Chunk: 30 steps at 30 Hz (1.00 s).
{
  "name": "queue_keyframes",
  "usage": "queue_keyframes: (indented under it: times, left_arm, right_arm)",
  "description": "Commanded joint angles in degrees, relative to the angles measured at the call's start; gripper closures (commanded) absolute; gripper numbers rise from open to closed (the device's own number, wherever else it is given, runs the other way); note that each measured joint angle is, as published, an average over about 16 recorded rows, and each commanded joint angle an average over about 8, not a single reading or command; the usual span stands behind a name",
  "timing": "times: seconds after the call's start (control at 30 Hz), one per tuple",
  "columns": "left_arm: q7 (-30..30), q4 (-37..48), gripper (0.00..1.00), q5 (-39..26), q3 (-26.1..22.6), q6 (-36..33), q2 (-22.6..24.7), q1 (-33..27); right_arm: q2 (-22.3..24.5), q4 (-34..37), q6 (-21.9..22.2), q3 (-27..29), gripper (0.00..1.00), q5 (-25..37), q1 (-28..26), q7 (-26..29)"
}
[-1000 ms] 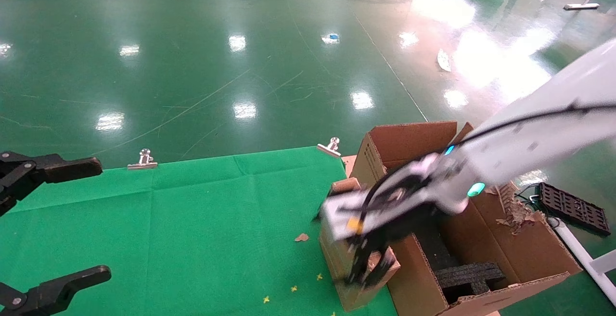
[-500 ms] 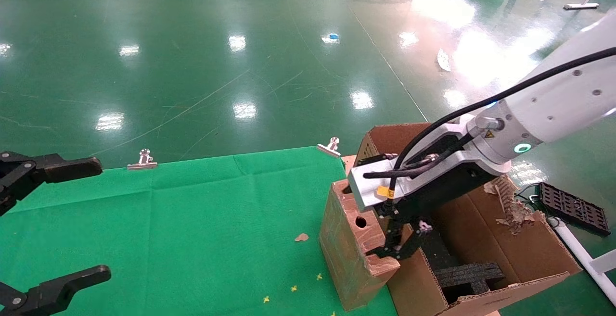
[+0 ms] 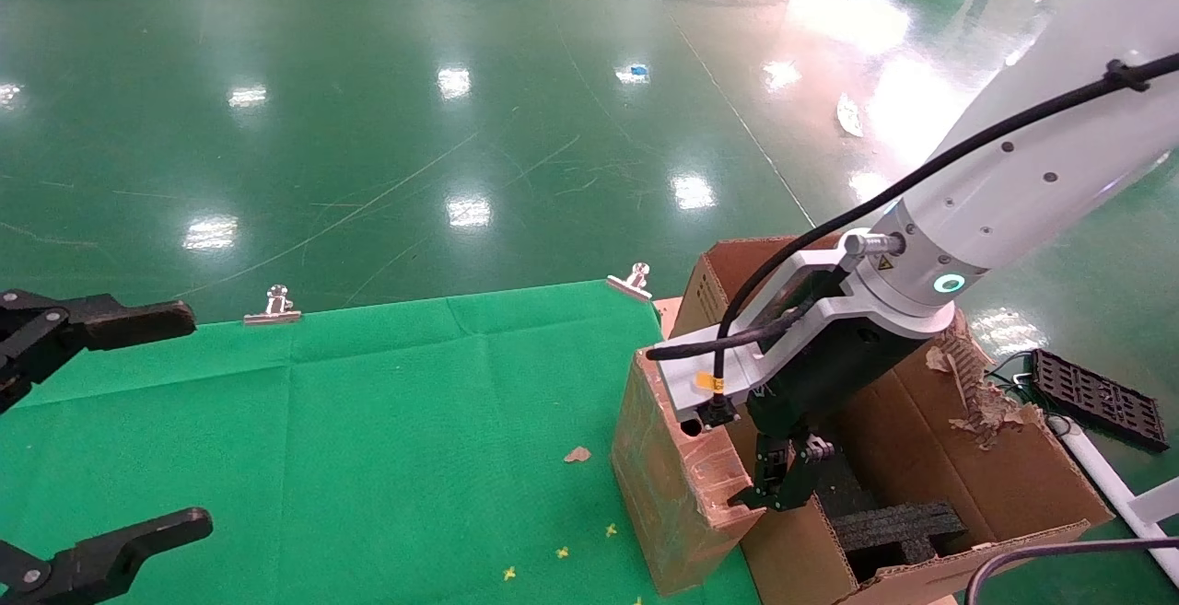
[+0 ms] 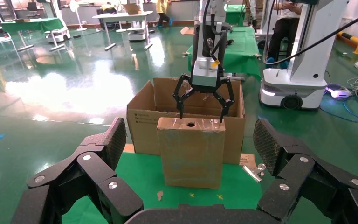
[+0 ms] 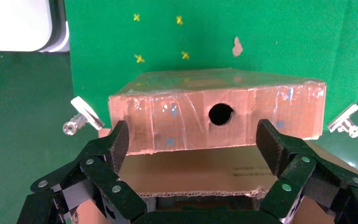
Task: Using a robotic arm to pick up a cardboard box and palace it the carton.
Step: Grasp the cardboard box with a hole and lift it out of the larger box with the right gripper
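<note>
Head view: right hand (image 3: pixel 781 481) hangs fingers-down, spread apart, over cardboard box (image 3: pixel 677 485) beside carton (image 3: pixel 1004 471).

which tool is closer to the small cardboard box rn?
Right. The right tool hangs open directly above the cardboard box, fingers spread over its top. The left tool is parked open, far across the green cloth.

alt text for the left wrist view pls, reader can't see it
A small cardboard box with a round hole in its top stands upright on green cloth, with the right gripper open just above it and a large carton behind. The left gripper's open black fingers frame the foreground.
</note>
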<state>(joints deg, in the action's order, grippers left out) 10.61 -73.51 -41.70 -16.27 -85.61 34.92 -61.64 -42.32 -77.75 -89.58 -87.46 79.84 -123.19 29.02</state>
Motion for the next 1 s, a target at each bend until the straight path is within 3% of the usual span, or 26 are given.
queue_keyframes:
  times: [0.03,0.23,0.43,0.53,0.63,0.93,1.0]
  left_arm:
    - [0.0,0.0,0.0,0.0,0.0,0.0,0.0,0.0]
    - [0.0,0.0,0.0,0.0,0.0,0.0,0.0,0.0]
    - [0.0,0.0,0.0,0.0,-0.1,0.0,0.0,0.0]
    - [0.0,0.0,0.0,0.0,-0.1,0.0,0.0,0.0]
    - [0.0,0.0,0.0,0.1,-0.1,0.0,0.0,0.0]
    - [-0.1,0.0,0.0,0.1,-0.1,0.1,0.0,0.0]
    - [-0.1,0.0,0.0,0.1,-0.1,0.1,-0.1,0.0]
  right_arm:
    - [-0.7,0.0,0.1,-1.7,0.0,-0.3,-1.0,0.6]
    - [-1.2,0.6,1.2,-4.3,0.0,-0.8,-3.6,9.9]
    - [-1.5,2.1,2.7,-6.4,0.0,1.1,-5.0,33.5]
    - [-1.3,3.2,3.2,-6.6,0.0,-0.3,-4.3,42.2]
    - [-1.0,4.5,3.7,-6.5,0.0,-2.7,-2.9,44.9]
    - [-2.2,8.2,4.7,-7.2,0.01,-4.7,0.6,45.4]
    - [-2.6,8.5,5.0,-7.4,0.15,-4.4,1.0,45.3]
